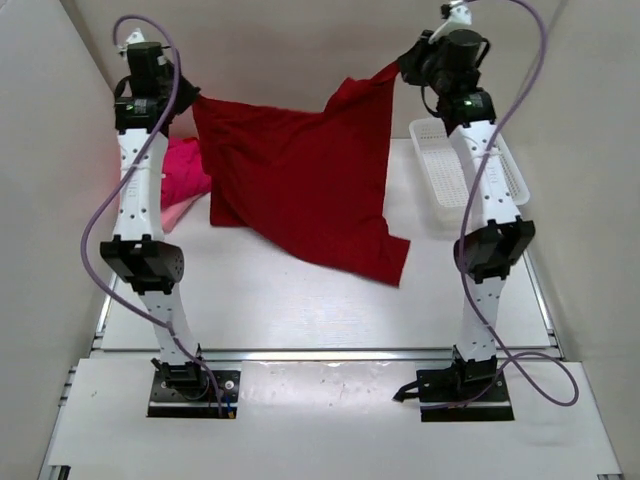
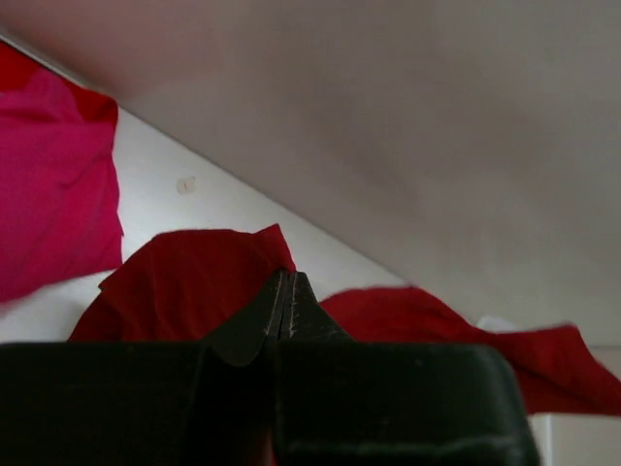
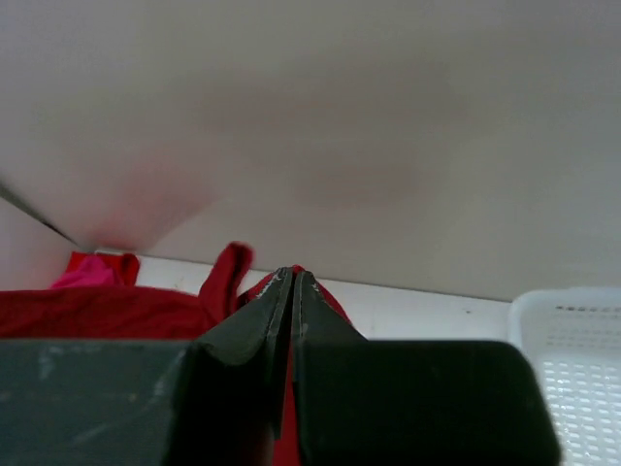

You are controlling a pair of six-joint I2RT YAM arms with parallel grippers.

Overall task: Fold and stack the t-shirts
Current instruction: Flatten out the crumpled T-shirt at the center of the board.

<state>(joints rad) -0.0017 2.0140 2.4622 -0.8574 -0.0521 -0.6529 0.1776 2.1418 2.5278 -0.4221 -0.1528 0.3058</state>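
The large dark crimson t-shirt [image 1: 300,185] hangs stretched between my two grippers above the far part of the table, its lower corner trailing onto the table near the middle. My left gripper [image 1: 190,100] is shut on its left top corner; the cloth shows round the jaws in the left wrist view [image 2: 184,282]. My right gripper [image 1: 400,68] is shut on its right top corner, the cloth [image 3: 97,311] bunched at the jaws. The hot pink t-shirt [image 1: 185,165] lies at the far left, with the pale pink t-shirt [image 1: 175,212] peeking out beneath it.
A white mesh basket [image 1: 440,170] stands at the far right, partly behind my right arm; it also shows in the right wrist view [image 3: 572,359]. The enclosure walls stand close on the left, right and back.
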